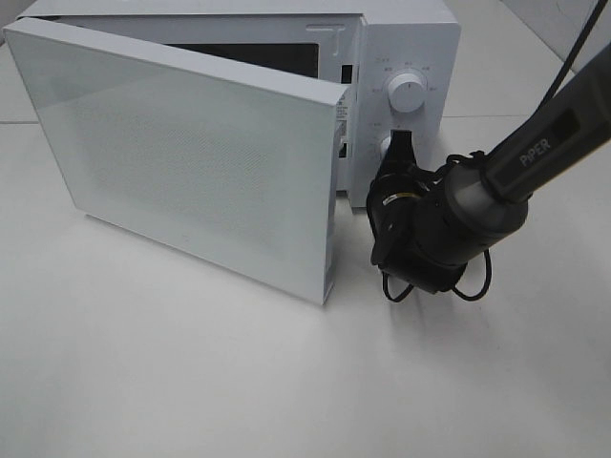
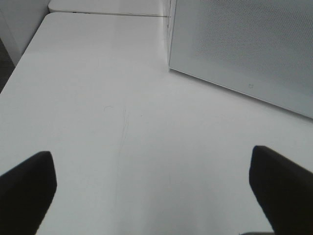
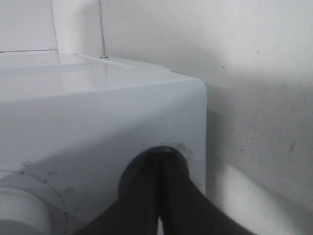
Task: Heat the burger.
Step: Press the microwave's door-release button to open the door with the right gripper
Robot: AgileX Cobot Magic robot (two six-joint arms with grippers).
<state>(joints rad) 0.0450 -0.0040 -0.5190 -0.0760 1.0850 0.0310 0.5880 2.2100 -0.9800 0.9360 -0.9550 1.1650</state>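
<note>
Over on the left, the left gripper (image 2: 155,192) hangs above the plain white tabletop (image 2: 98,98), its two dark fingertips (image 2: 28,182) spread wide with nothing between them. Just beyond it, the left wrist view catches the speckled face of the broad white microwave door (image 1: 181,162).

From the high camera, that door is swung out and fills the left half of the scene. It stands upright on the table and angles toward us. Behind it sits the boxy white microwave oven (image 1: 406,33). Only a dark strip of its cavity shows above the door's top edge. As for the burger, no view shows it, so neither its whereabouts nor its look can be told.

Moving right to the control panel, there is the round white upper dial (image 1: 408,95) and below it the smaller white lower dial (image 1: 386,146). The right gripper (image 1: 401,143), on a dark grey arm lettered PiPER (image 1: 535,153), has its tip at that lower dial. Its wrist camera shows the black fingers closed to a sliver against the panel, near the oven's rounded corner.
</note>
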